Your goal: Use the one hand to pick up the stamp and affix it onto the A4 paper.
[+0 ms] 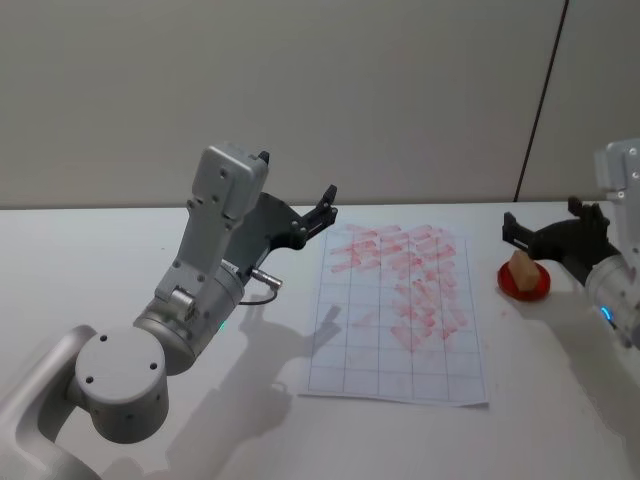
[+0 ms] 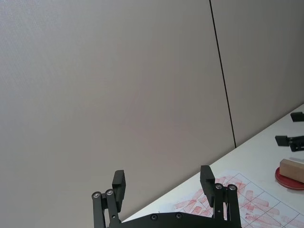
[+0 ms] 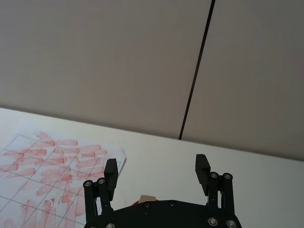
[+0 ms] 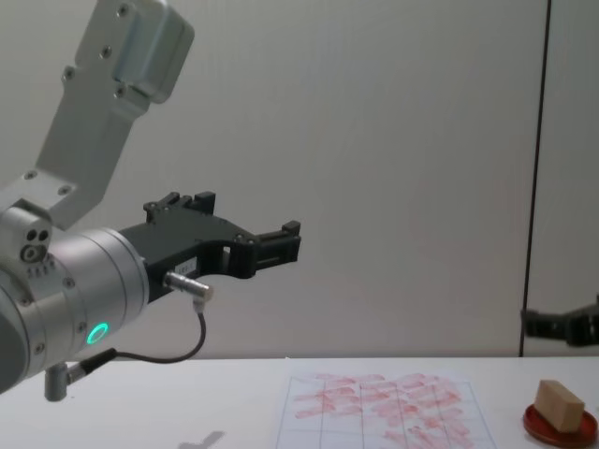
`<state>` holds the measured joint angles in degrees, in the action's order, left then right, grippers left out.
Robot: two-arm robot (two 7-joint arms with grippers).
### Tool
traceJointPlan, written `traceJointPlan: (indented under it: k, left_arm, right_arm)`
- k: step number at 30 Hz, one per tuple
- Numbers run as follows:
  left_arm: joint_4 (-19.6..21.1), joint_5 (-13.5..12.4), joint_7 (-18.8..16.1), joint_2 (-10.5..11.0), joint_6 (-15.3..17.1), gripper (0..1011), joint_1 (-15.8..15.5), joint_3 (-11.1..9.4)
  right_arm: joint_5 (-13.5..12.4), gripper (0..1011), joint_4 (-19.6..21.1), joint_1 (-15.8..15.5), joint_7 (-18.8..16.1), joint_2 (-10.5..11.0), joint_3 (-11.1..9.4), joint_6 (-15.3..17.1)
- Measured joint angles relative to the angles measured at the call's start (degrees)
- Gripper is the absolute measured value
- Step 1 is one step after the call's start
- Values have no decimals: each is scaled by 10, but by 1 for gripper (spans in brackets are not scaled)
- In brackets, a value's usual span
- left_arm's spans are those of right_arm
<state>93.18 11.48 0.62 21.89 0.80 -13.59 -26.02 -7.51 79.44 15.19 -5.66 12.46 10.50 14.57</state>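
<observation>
Closest to the head camera sits the left arm's grey joint housing, and from it the arm rises to the left claw (image 1: 322, 212), which hangs above the white surface (image 1: 120, 260) just beside the left edge of the A4 paper (image 1: 400, 310); its black fingers (image 2: 207, 179) stand well apart with nothing between them, pointing toward the beige wall (image 1: 300, 90); in the chest view that claw (image 4: 285, 241) is held high over the surface, clear of the sheet.

On the surface the A4 paper lies flat, a white gridded sheet whose far half is covered in red-pink rectangular stamp marks, while the near rows stay mostly unmarked; to its right, a little apart from its edge, rests the round red ink pad (image 1: 524, 282), and the stamp (image 1: 520, 267), a small tan wooden block, sits on top of that pad, tilted; the chest view shows the stamp (image 4: 560, 403) standing on the pad (image 4: 560, 428) in the same way.

Over at the right, the right claw (image 1: 540, 232) hovers just above and behind the stamp; its fingers (image 3: 203, 172) are spread wide and empty, not touching the block, whose top corner (image 3: 147, 198) peeks out just past the claw's base in the right wrist view.
</observation>
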Motion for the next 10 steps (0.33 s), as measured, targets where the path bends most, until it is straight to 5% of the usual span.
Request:
traceJointPlan:
  k: [10]
  left_arm:
    - [0, 0, 0, 0, 0, 1001, 0, 0]
  right_arm:
    - [9, 1001, 43, -27, 2, 16, -9, -63]
